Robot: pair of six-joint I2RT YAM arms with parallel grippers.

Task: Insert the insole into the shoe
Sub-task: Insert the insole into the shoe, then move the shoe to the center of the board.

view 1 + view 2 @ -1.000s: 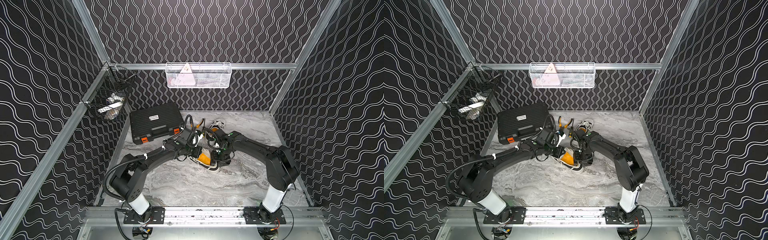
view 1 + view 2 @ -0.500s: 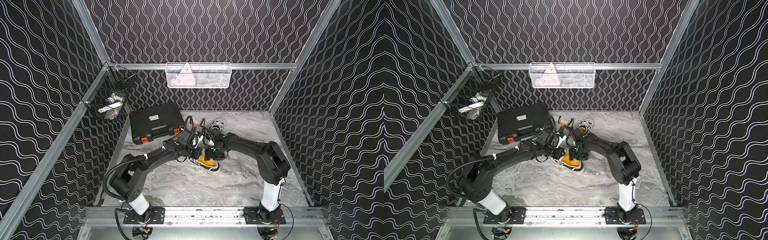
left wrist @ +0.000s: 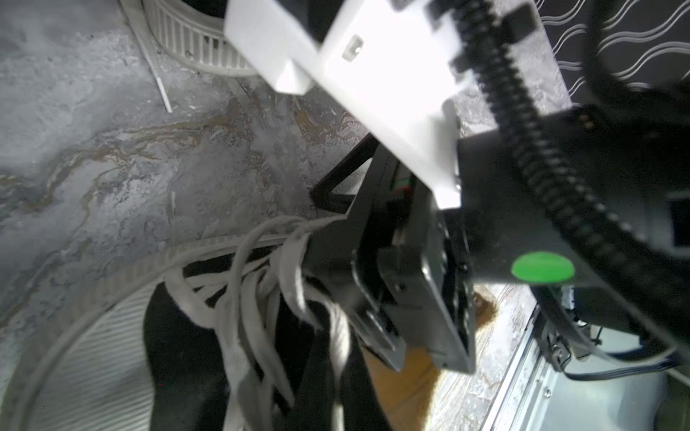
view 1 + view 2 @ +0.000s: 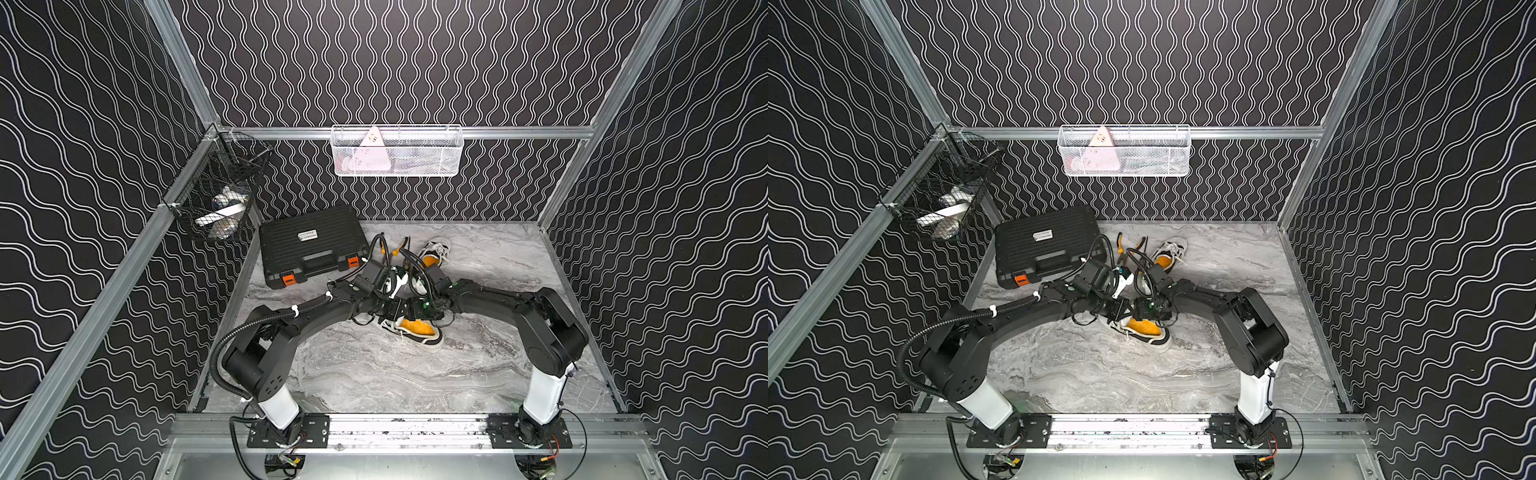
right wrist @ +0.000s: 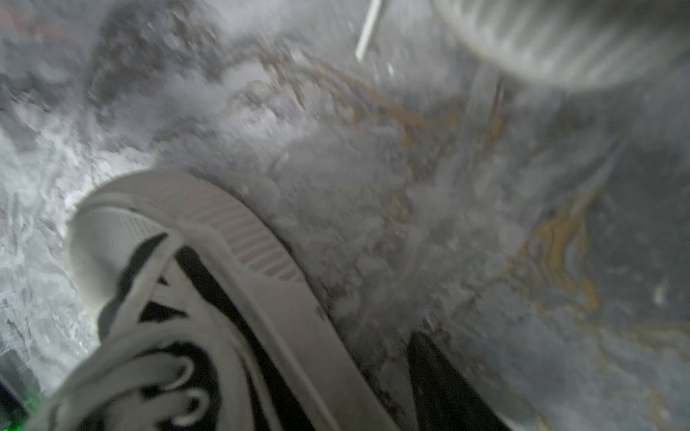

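This is a robotics lab test cell. A silver aluminium-profile frame (image 4: 399, 132) carries black wall panels printed with white wavy lines (image 4: 399, 62). A black left arm (image 4: 307, 322) and black right arm (image 4: 494, 300) are bolted to a silver base rail (image 4: 399, 424) beside a grey marble-print tabletop (image 4: 374, 374). A white wire-mesh basket (image 4: 436, 153) hangs on the back wall.

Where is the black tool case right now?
In both top views the black tool case lies at the marble table's far left corner, below the black wire basket.

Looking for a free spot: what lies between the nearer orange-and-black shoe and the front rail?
Nothing: both top views show only bare marble tabletop between the shoe and the front rail.
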